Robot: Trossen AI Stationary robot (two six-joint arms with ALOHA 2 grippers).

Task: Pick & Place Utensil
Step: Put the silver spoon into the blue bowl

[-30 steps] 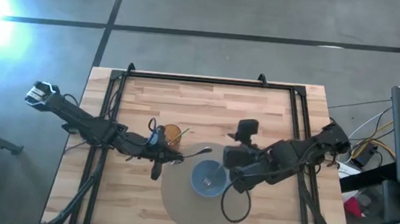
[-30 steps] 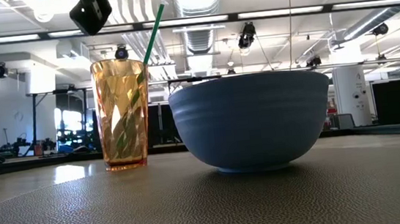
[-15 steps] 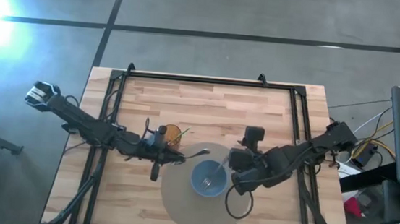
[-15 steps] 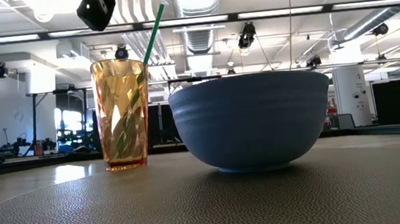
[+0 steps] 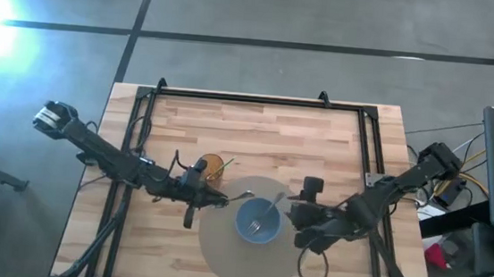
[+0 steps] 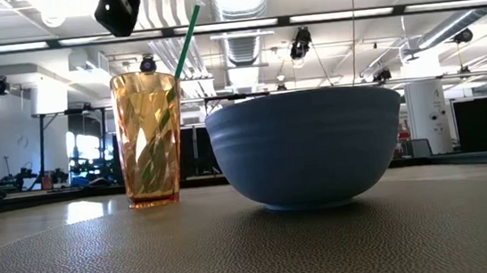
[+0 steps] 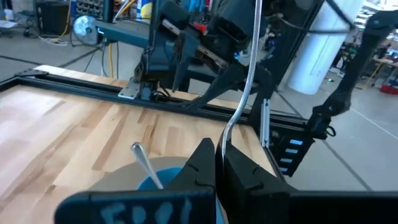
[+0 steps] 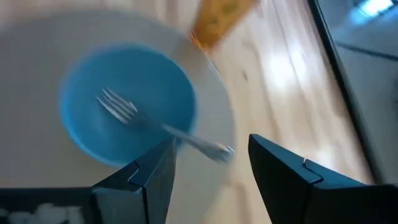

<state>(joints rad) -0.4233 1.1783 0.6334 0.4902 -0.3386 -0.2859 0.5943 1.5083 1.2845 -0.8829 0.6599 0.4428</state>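
**A:** Left gripper [image 7: 219,154] is clamping shut on a spoon [image 7: 249,74], just left of the bowl [image 5: 242,212] at lower centre of the high view.

**B:** And the right gripper [image 8: 211,142]?

**A:** I'm hanging it part open and empty, right of the bowl. The fork [image 8: 134,115] is lying inside, its handle leaning over the rim.

**B:** So which step are you working?

**A:** Placing, I'd say. I'm carrying the spoon toward the bowl. Next, I'm thinking: bring it over the rim, lower, then release.

**B:** How's the spoon looking?

**A:** Thin, bright metal, gently curved, and pinched at one end.
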